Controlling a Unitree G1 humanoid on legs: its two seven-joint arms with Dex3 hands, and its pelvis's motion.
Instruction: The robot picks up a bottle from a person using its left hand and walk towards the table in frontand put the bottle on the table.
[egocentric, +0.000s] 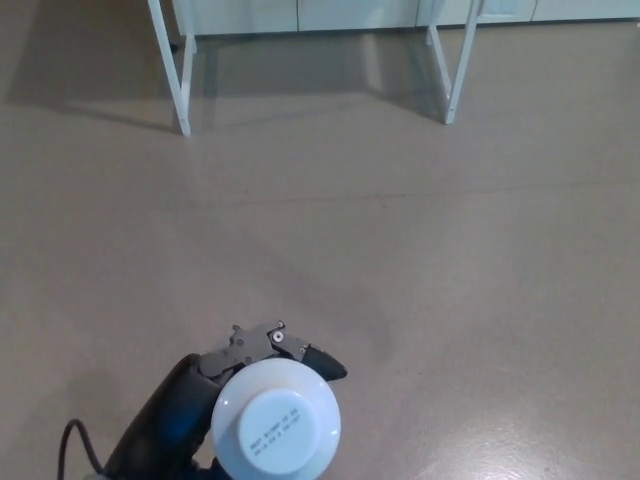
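A bottle (276, 419) shows from above as a round white cap with small printed text, low in the head view. My left hand (215, 385) is shut on it, black fingers wrapped around its far side, a fingertip poking out to the right of the cap. The bottle's body is hidden under the cap. Only the white legs of the table (183, 80) show at the top of the picture; its top is out of frame. My right hand does not show.
Beige floor stretches between me and the table legs (455, 70). A pale wall or cabinet base runs along the top edge behind them. A black cable (70, 440) loops at the lower left by my forearm.
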